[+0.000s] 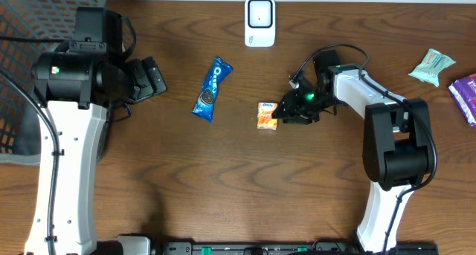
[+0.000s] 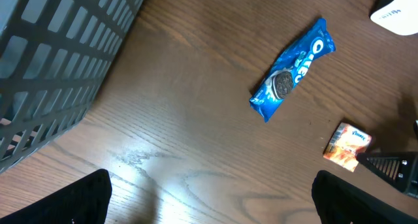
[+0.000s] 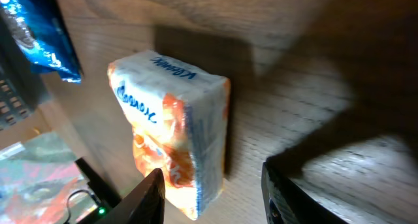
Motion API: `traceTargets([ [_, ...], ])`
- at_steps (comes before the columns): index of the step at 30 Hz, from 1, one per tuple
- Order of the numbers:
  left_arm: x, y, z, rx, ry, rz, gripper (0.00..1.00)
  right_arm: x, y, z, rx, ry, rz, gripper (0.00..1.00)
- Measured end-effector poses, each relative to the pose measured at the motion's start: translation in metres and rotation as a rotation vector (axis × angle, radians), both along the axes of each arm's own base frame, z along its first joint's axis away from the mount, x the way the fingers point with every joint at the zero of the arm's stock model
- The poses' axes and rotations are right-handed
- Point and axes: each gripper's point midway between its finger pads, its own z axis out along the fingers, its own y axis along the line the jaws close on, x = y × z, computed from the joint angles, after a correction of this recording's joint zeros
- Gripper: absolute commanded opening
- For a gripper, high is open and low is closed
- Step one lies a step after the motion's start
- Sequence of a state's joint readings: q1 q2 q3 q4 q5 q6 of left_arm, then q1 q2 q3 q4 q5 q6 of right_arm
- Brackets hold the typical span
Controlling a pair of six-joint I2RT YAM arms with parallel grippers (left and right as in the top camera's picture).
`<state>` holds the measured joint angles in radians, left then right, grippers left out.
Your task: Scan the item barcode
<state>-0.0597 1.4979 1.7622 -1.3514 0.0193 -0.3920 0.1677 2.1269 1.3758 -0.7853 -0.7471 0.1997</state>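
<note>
A small orange-and-white tissue pack lies on the wooden table near its middle. My right gripper is low at the pack's right end. In the right wrist view the pack sits between the fingers of the right gripper: the left finger overlaps its edge, and bare wood shows between it and the right finger. The jaws stand open around it. A white scanner stands at the table's back edge. My left gripper hovers wide open and empty at the left, and from there the pack shows at the far right.
A blue Oreo packet lies left of the tissue pack. A grey plastic basket fills the back left corner. A pale green packet and a purple one lie at the right edge.
</note>
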Motion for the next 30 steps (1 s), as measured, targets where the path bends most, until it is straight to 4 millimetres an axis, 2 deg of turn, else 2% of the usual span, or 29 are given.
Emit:
traceTargets([
  [5,0.0,0.0,0.0,0.0,0.0,0.0,0.98,0.003,0.005,0.004,0.036,-0.017,0.002,0.41],
  [8,0.0,0.0,0.0,0.0,0.0,0.0,0.98,0.007,0.007,0.004,0.048,-0.039,0.002,0.34],
  [10,0.0,0.0,0.0,0.0,0.0,0.0,0.98,0.007,0.006,0.002,0.048,-0.045,0.003,0.33],
  [14,0.0,0.0,0.0,0.0,0.0,0.0,0.98,0.004,0.005,-0.007,0.039,-0.039,-0.013,0.34],
  [19,0.0,0.0,0.0,0.0,0.0,0.0,0.98,0.007,0.009,-0.007,0.072,-0.062,-0.022,0.34],
  [22,0.0,0.0,0.0,0.0,0.0,0.0,0.98,0.006,0.01,-0.008,0.084,-0.069,-0.028,0.24],
  [25,0.0,0.0,0.0,0.0,0.0,0.0,0.98,0.004,0.009,-0.011,0.082,-0.061,-0.037,0.01],
  [30,0.0,0.0,0.0,0.0,0.0,0.0,0.98,0.002,0.012,-0.008,0.109,-0.043,-0.043,0.01],
])
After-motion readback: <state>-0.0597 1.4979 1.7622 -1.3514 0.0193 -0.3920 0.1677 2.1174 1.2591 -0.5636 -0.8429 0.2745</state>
